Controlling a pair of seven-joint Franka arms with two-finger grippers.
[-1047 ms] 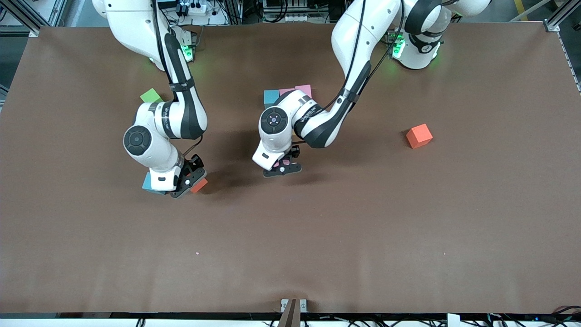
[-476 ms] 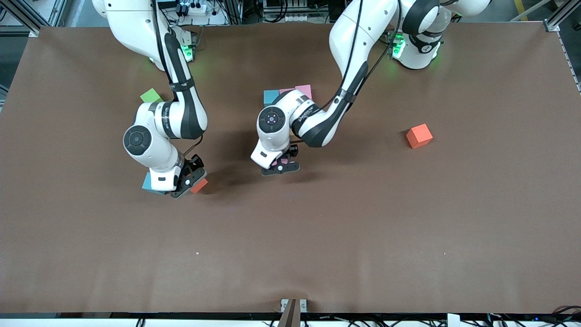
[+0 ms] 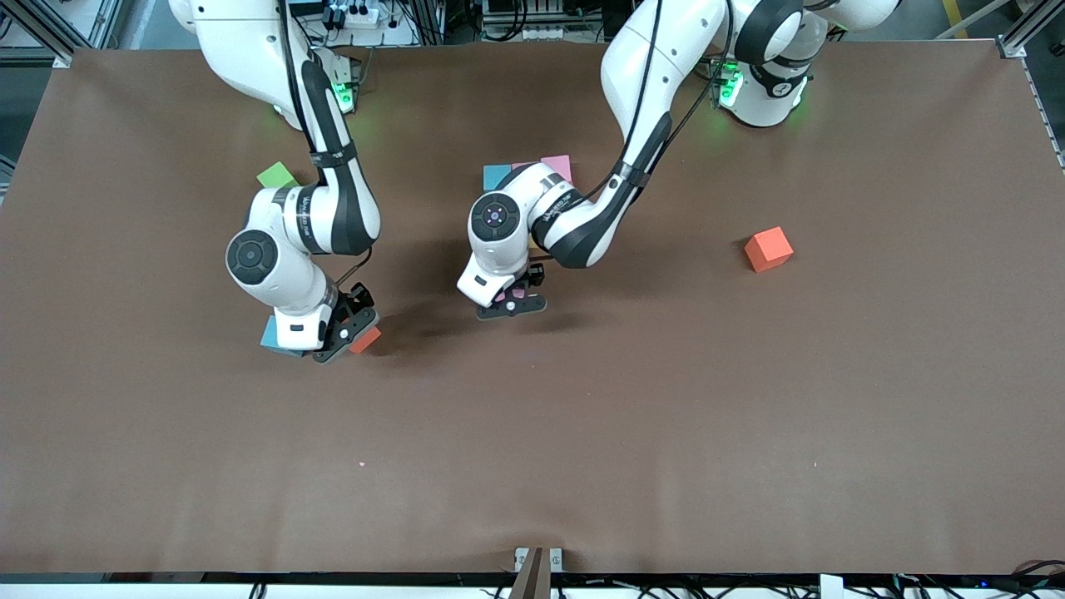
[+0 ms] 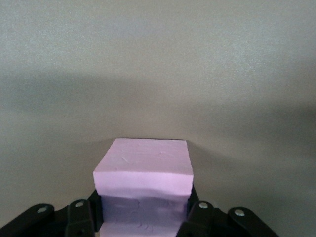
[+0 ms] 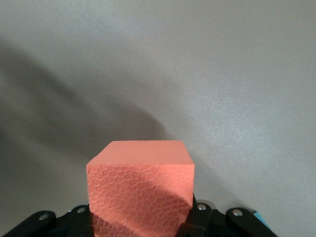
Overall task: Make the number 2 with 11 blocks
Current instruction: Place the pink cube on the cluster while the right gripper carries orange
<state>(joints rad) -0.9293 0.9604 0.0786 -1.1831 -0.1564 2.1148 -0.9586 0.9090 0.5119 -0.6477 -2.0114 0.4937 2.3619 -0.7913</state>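
A blue block and a pink block sit side by side near the middle of the brown table, the rest of that group hidden under the left arm. The left gripper is clamped on a pink block over bare table just nearer the camera. The right gripper grips a red block, with a blue block beside it. An orange block lies alone toward the left arm's end; a green cube lies near the right arm's base. Cables and metal framing edge the table.
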